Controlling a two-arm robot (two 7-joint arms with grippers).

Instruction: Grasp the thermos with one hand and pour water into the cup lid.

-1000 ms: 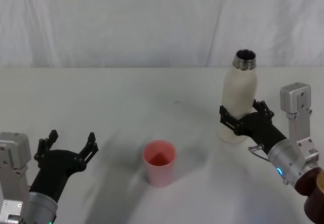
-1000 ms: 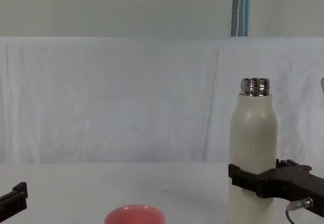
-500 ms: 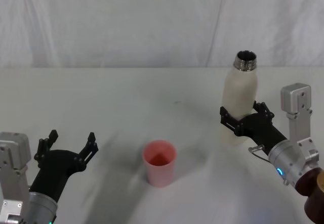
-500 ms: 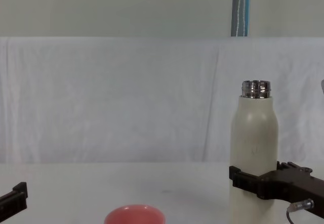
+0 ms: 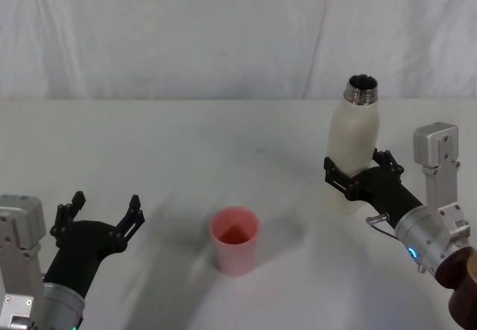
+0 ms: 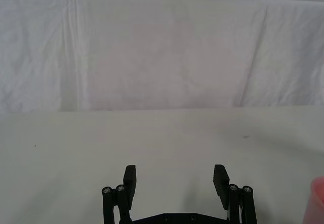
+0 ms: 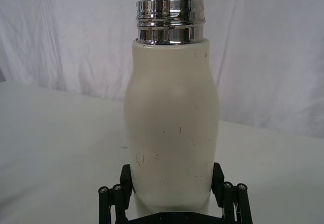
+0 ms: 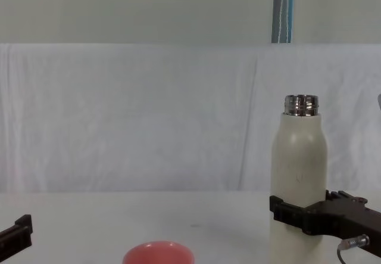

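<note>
On the right side of the white worktop [image 5: 186,136], the right pincer [image 5: 361,173] is clamped on the lower body of the thermos [image 5: 353,145], its black fingers [image 7: 126,176] pressed against both sides of the cream-white bottle, which stands upright with its threaded steel neck open at the top. Whether the thermos base touches the worktop cannot be told. Seen from the chest camera, the same pincer [image 8: 297,212] wraps the bottle [image 8: 299,168] low down, in front of a white draped backdrop [image 8: 149,115]. The salmon-pink cup lid [image 5: 235,240] stands upright nearer the robot and to the left of the thermos, well apart from it, its rim [image 8: 158,252] just showing at the lower edge of the chest view. At lower left, the left pincer [image 5: 100,213] hovers with fingers [image 6: 129,177] spread apart and nothing between them, left of the cup lid and not touching it
</note>
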